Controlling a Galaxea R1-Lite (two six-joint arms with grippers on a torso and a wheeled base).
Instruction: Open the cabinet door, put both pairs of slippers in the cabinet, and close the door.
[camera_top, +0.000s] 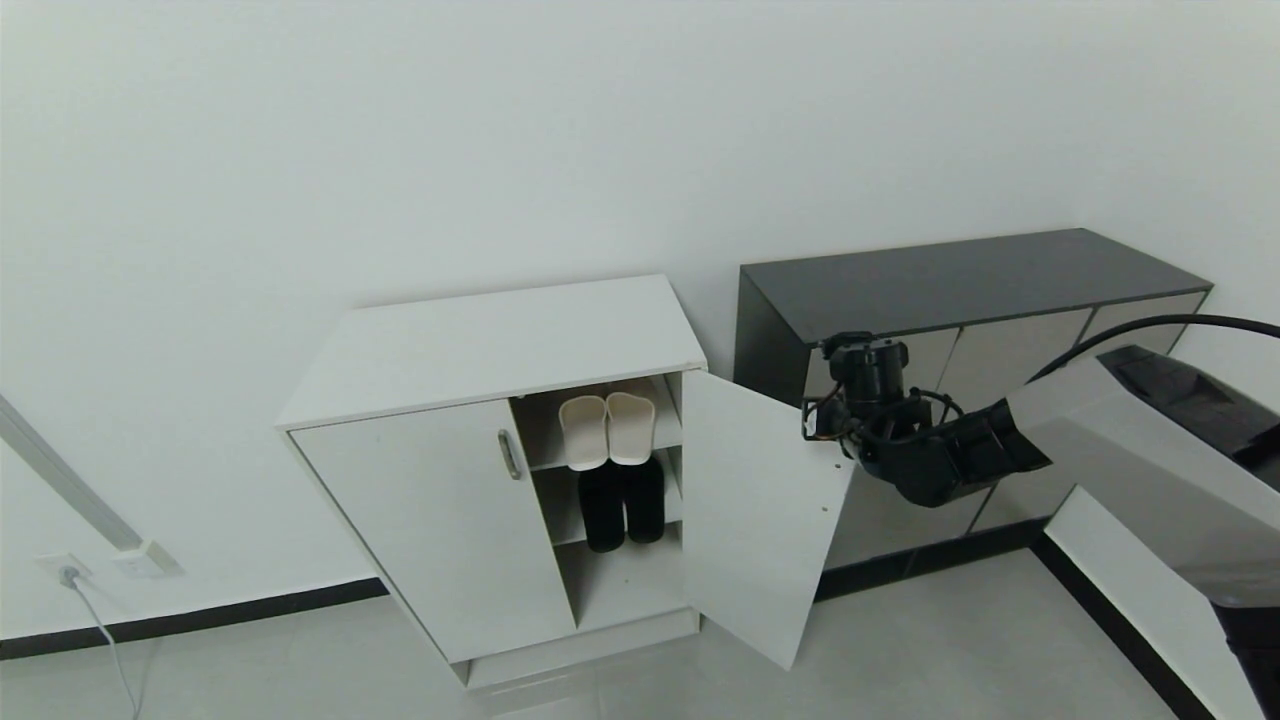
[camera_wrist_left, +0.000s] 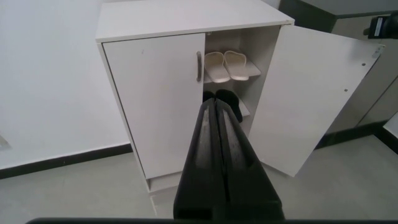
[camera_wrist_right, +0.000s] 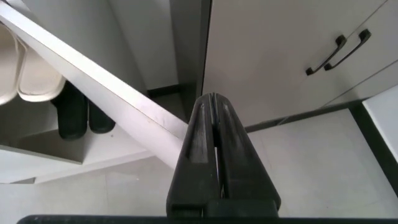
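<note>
- White slippers (camera_top: 607, 430) inside cabinet (camera_top: 490, 345), black slippers (camera_top: 622, 505) at their 6 o'clock; door (camera_top: 760, 500) open.
- Right gripper (camera_wrist_right: 212, 98) by door's 1 o'clock corner, jaws together; left gripper (camera_wrist_left: 214, 102) jaws together too.
- Sideboard (camera_top: 960, 280) at cabinet's 3 o'clock.

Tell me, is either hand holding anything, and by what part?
Nothing is held. Both the left hand and right hand are shut and empty; the right is at the edge of the open door.

Soft, even light is spreading everywhere, the wall (camera_top: 420, 140) is glowing brightest at twelve o'clock, and the cabinet (camera_top: 500, 345) inside is lying shaded.
</note>
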